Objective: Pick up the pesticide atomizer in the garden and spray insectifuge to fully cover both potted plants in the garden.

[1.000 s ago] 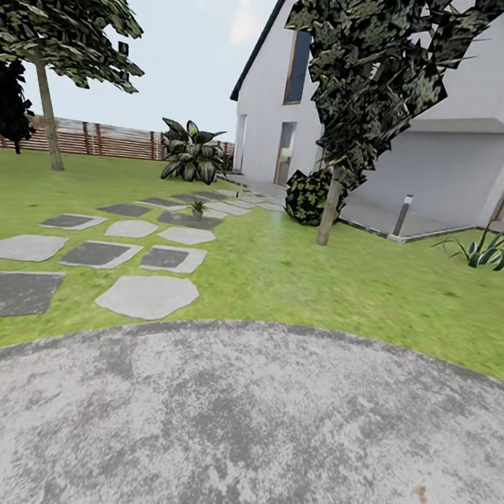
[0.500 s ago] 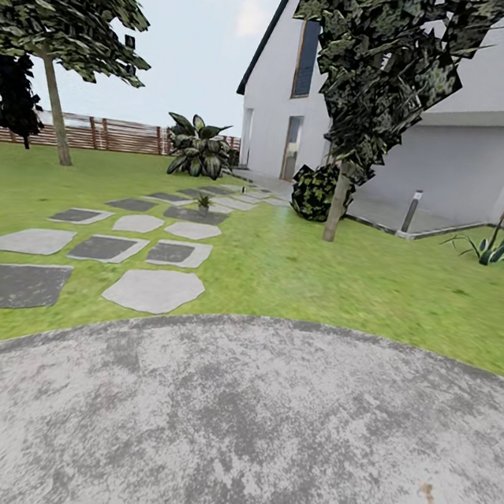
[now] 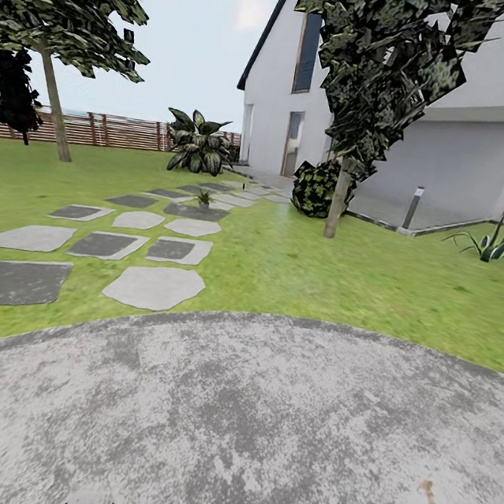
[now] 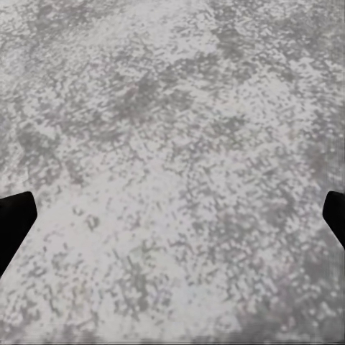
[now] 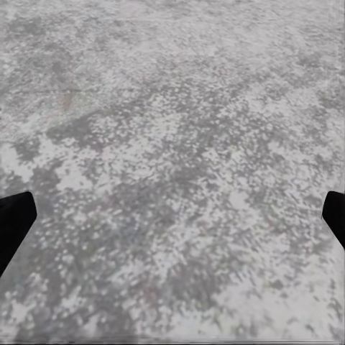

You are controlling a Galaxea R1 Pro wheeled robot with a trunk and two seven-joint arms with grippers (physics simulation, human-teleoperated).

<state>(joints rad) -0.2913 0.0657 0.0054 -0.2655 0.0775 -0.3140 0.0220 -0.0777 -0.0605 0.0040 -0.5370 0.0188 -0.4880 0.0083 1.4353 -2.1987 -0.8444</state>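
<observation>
The pesticide atomizer is out of view. One small low potted plant [image 3: 204,198] stands far ahead on a dark stepping stone [image 3: 194,212] in the garden lawn [image 3: 345,272]. My left gripper [image 4: 172,223] is open, its dark fingertips [image 4: 14,224] far apart above bare grey paving. My right gripper [image 5: 172,226] is open in the same way, with its fingertips [image 5: 14,223] wide over the patio and nothing between them. The round grey patio [image 3: 245,426] lies under me.
Stepping stones [image 3: 154,287] lead from the patio toward a white house [image 3: 472,154]. A tree trunk [image 3: 337,203], a round dark shrub [image 3: 316,187], a grey bollard lamp [image 3: 413,207] and a striped agave [image 3: 498,247] stand at the right. A big dark-leaved shrub [image 3: 199,143] and a wooden fence [image 3: 101,130] are at the back.
The whole head view has shifted a little, so the camera moved. Dark parts of my arms now show at its bottom edge.
</observation>
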